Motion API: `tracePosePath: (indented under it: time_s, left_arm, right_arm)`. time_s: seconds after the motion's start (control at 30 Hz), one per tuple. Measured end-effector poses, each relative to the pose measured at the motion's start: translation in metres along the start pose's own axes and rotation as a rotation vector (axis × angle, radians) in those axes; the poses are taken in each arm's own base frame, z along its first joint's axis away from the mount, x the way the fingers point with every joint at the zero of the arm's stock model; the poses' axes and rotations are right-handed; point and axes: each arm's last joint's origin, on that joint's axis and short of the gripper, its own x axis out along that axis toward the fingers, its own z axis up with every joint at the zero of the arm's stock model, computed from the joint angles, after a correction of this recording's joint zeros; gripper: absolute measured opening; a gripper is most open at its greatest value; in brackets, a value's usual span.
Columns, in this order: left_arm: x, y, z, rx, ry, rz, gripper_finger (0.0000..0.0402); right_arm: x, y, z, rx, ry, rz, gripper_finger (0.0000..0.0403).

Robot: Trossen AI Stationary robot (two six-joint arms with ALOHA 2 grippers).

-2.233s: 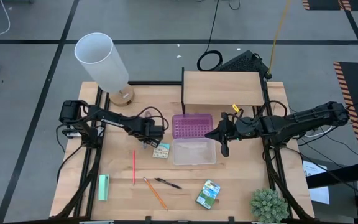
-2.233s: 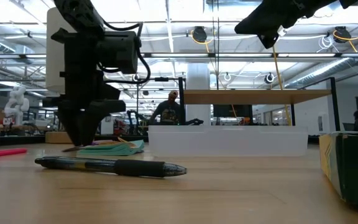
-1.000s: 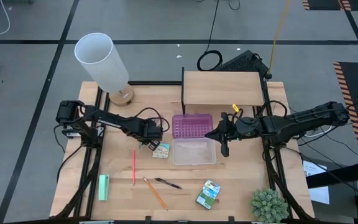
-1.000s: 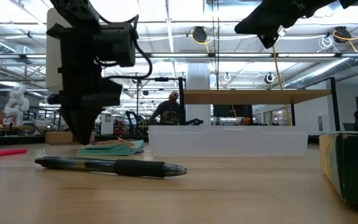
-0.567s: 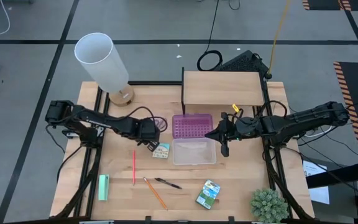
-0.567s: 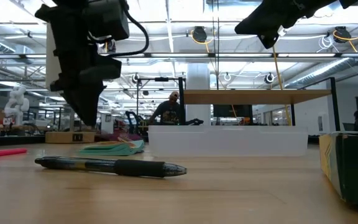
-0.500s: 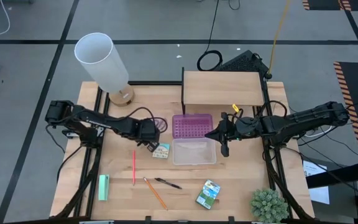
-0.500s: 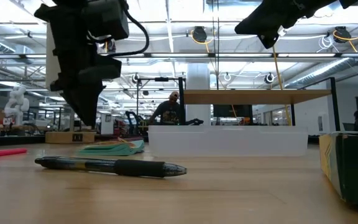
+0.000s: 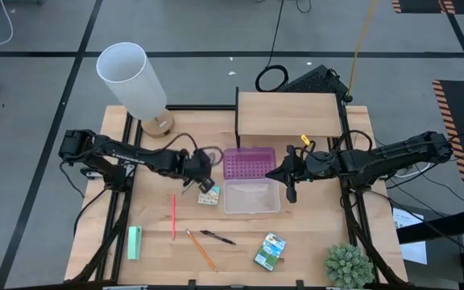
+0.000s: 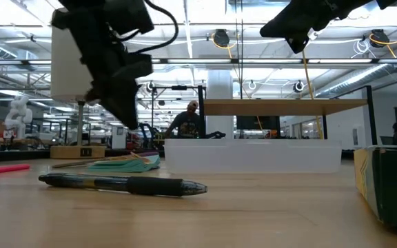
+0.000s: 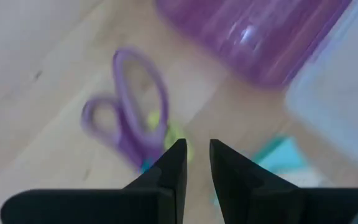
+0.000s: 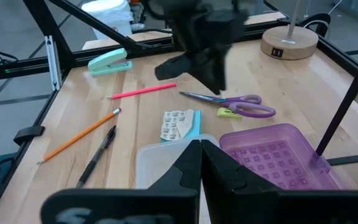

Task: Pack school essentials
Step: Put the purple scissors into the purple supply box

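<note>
High view first: the left gripper [image 9: 205,184] sits left of centre, over the spot just left of the purple lid [image 9: 249,163]. It hides most of the purple-handled scissors there, and its jaws can't be read from up here. Just below it lies one small colourful square pack [image 9: 209,195], beside the clear case [image 9: 252,196]. Lower left: one red pencil [image 9: 173,216], one orange pencil [image 9: 201,250], one black pen [image 9: 217,237], one mint-green block [image 9: 134,242]. One green-yellow crayon box [image 9: 270,250] sits at lower centre. The right gripper [image 9: 290,190] hangs at the case's right edge.

Low view: the pen [image 10: 123,183] stretches across the lower left, sharp and whole. The crayon box [image 10: 388,184] is cut off at the right edge, and the red pencil [image 10: 2,168] at the left edge. The left arm looms dark at upper left, raised off the table.

Left wrist view: blurred, but the purple-handled scissors [image 11: 129,117] show left of centre, two loop handles, with a tiny yellow piece [image 11: 174,134] beside them. The dark fingers [image 11: 173,168] stand nearly together, a narrow gap between, nothing in them.

Right wrist view: the right fingers [image 12: 188,168] are pressed together, empty, at lower centre. Beyond them, scissors [image 12: 229,100], pack [image 12: 179,125], both pencils and pen all lie loose on the wood.
</note>
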Motion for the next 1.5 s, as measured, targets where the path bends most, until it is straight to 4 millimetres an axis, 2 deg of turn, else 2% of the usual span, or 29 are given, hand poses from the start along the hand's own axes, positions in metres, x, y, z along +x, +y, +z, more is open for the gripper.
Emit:
tracePosePath:
  time_s: [0.13, 0.43, 0.53, 0.63, 1.17, 1.3, 1.5]
  left_arm:
    - [0.006, 0.013, 0.017, -0.032, -0.003, -0.090, 0.0091]
    - [0.033, 0.028, 0.024, -0.098, 0.069, -0.087, 0.0222]
    - [0.041, 0.028, 0.027, -0.117, 0.060, -0.089, 0.0240]
    - [0.048, 0.030, 0.027, -0.130, 0.065, -0.080, 0.0242]
    - [0.068, 0.034, 0.024, -0.112, 0.098, -0.045, 0.0175]
    - [0.070, 0.034, 0.025, -0.094, 0.091, -0.048, 0.0135]
    - [0.070, 0.033, 0.026, -0.095, 0.078, -0.052, 0.0054]
  right_arm:
    - [0.000, 0.000, 0.000, 0.000, 0.000, 0.000, 0.0000]
    - [0.000, 0.000, 0.000, -0.001, 0.005, -0.002, 0.0000]
    - [0.000, 0.000, -0.001, -0.004, 0.007, -0.002, 0.0000]
    - [0.000, 0.000, -0.001, -0.005, 0.007, -0.002, 0.0000]
    - [0.002, -0.002, -0.006, -0.006, 0.012, -0.009, 0.0000]
    - [0.002, -0.002, -0.007, -0.006, 0.014, -0.011, 0.0000]
    - [0.002, -0.002, -0.007, -0.005, 0.009, -0.010, 0.0000]
